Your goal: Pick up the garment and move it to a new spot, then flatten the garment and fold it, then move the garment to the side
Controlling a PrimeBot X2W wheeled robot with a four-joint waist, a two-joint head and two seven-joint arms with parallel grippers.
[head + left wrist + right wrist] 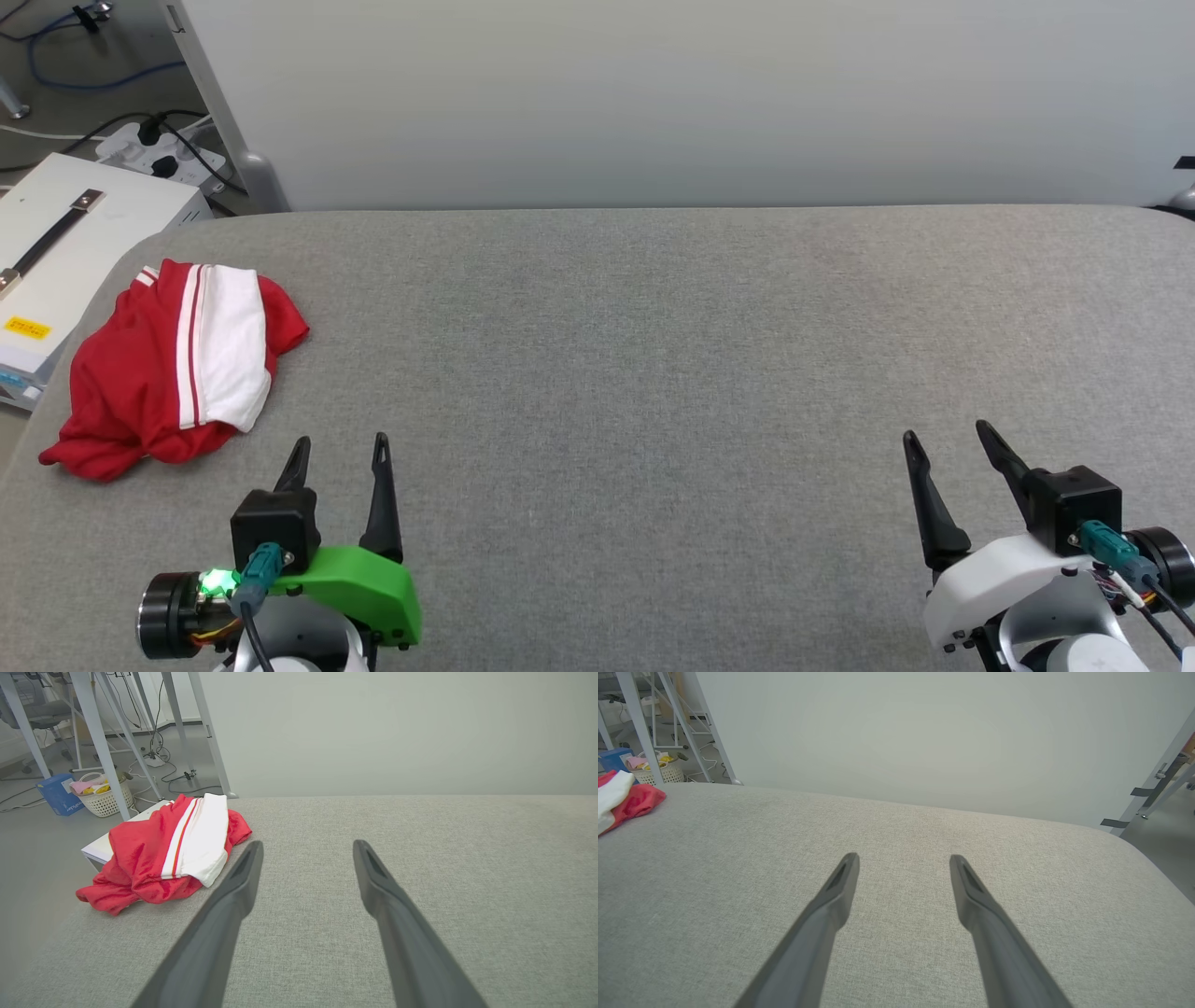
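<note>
I see garment [177, 364] crumpled at tabletop [653, 373] far-left corner, my L claw [341, 439] nr it, wide open, empty, R claw [945, 429] open, empty, nr right edge

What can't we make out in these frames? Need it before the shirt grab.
Head view: garment lies bunched; its own folds hide the front and any print.
Right wrist view: garment cut off by the left edge.
Head view: yellow label on the white box too small to read.
Left wrist view: basket contents too small to tell.
</note>
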